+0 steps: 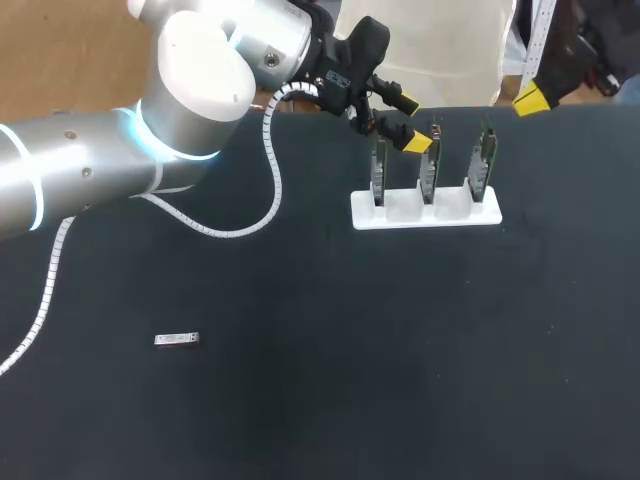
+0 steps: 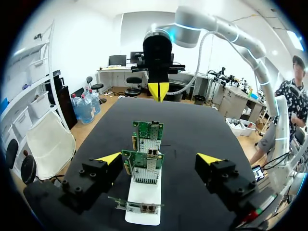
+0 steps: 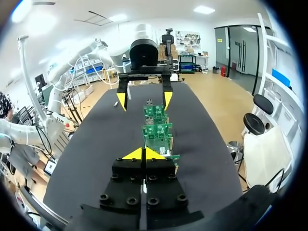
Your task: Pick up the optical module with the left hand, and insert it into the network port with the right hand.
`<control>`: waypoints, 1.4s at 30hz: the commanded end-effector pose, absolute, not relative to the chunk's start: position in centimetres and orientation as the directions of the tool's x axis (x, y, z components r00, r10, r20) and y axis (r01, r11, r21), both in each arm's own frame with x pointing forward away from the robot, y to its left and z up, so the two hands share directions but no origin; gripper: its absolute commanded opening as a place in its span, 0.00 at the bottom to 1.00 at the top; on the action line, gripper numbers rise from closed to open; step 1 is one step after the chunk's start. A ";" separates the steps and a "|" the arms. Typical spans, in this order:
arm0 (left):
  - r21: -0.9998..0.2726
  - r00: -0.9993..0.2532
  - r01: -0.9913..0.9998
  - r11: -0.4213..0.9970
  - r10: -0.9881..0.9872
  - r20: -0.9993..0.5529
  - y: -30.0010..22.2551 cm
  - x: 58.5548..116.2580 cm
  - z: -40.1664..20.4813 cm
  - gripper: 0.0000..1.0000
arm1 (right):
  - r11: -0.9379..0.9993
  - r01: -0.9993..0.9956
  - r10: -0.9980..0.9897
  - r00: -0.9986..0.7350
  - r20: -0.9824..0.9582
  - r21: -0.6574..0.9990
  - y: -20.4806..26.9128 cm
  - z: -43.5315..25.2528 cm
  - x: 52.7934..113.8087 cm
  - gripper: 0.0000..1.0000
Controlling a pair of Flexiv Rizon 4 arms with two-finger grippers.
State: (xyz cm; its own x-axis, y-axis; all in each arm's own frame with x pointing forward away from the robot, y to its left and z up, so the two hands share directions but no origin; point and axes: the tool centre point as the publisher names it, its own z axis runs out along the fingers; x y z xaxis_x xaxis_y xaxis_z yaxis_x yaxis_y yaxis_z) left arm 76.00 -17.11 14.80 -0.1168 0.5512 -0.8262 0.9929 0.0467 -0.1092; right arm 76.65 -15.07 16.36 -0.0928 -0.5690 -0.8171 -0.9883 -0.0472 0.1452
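No text, number or sign can be read in any view.
Optical module (image 1: 176, 340): lies flat on the black table, too small to make out any marking on its face.
3 network cards (image 1: 428, 176): stand upright in the white holder (image 1: 425, 212). The wrist views show chips and metal port cages on the green boards, but any print on them is too fine to resolve.

Silver-white left arm (image 1: 80, 175), ringed in blue light, carries a white coiled cable (image 1: 272, 190); its black, screw-studded left gripper (image 1: 412, 122) bears 2 yellow tips.
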 end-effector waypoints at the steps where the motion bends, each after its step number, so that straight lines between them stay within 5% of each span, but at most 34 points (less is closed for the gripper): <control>1: -0.112 -0.118 0.993 0.044 0.556 -0.823 -17.2 76.2 14.9 1.00 | -0.037 -0.988 -0.563 -0.104 -0.820 0.151 -15.0 15.9 76.6 0.00; 17: -0.112 -0.118 0.993 0.044 0.556 -0.823 -17.2 76.2 14.9 1.00 | 0.013 -0.988 -0.570 -0.135 -0.810 0.155 -14.7 15.4 76.6 0.00; 18: -0.112 -0.118 0.993 0.044 0.556 -0.823 -17.2 76.2 14.9 1.00 | 0.013 -0.988 -0.570 -0.135 -0.810 0.155 -14.7 15.4 76.6 1.00; 42: -0.112 -0.118 0.993 0.044 0.556 -0.823 -17.2 76.2 14.9 1.00 | 0.013 -0.988 -0.570 -0.135 -0.810 0.155 -14.7 15.4 76.6 1.00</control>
State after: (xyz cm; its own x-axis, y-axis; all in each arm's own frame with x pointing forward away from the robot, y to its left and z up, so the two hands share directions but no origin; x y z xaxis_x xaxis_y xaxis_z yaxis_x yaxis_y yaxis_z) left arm 76.00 -17.11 14.80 -0.1168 0.5512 -0.8262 0.9929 0.0466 -0.1092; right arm 76.76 -14.78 15.41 -0.1363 -0.5693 -0.8108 -0.9872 0.0092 0.1595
